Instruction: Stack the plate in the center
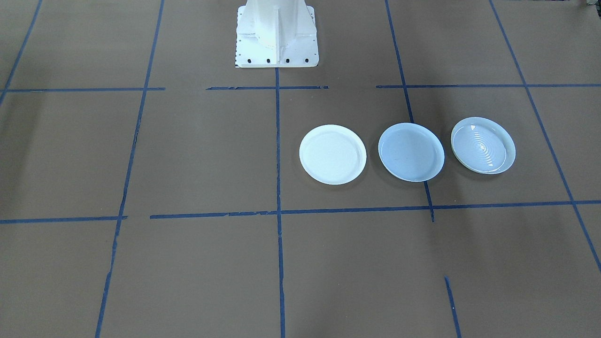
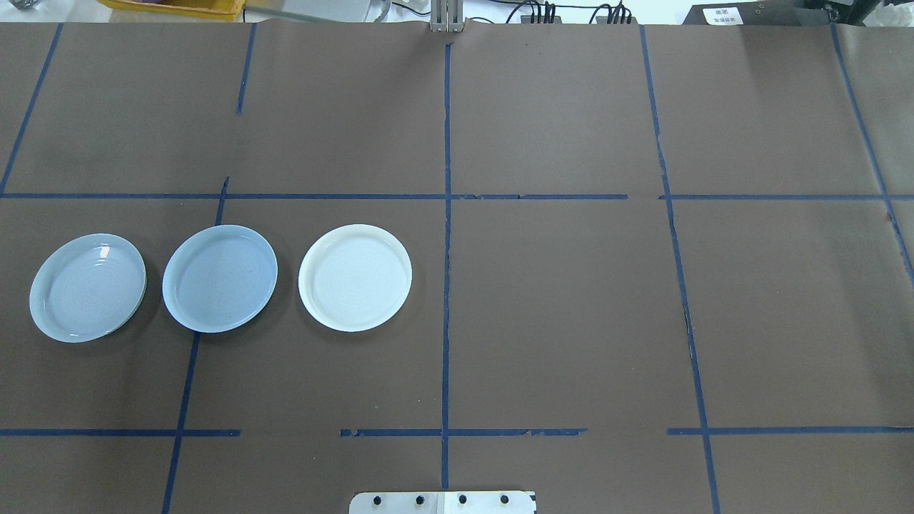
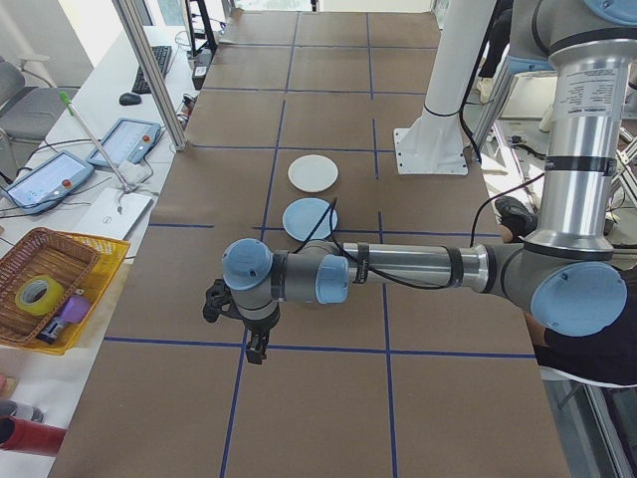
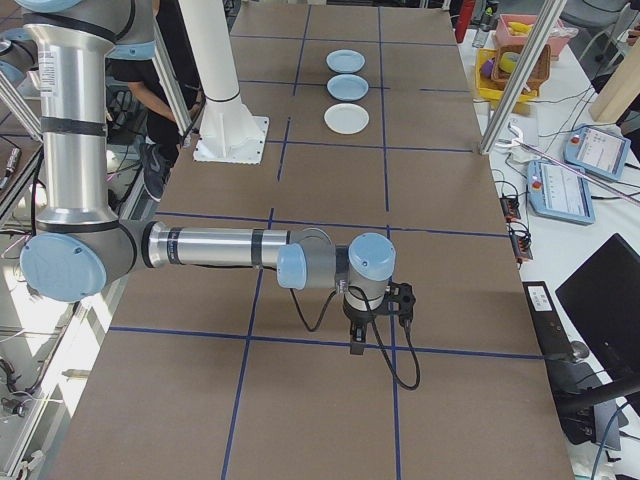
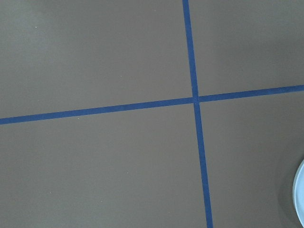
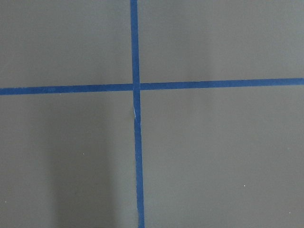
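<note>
A: Front-facing and overhead views?
B: Pale-blue plate (image 1: 411, 151) lies mid-row between white plate (image 1: 333, 154) and rippled plate (image 2: 87, 287), on the robot's left.
A: Side views?
B: Left gripper (image 3: 239, 324) nearer; right gripper (image 4: 375, 318) well apart. Both grippers' fingers are released, not clenched.

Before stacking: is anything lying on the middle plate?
No. The pale-blue middle plate lies bare, with the white plate and rippled plate beside it, apart. What is beneath it is covered.
</note>
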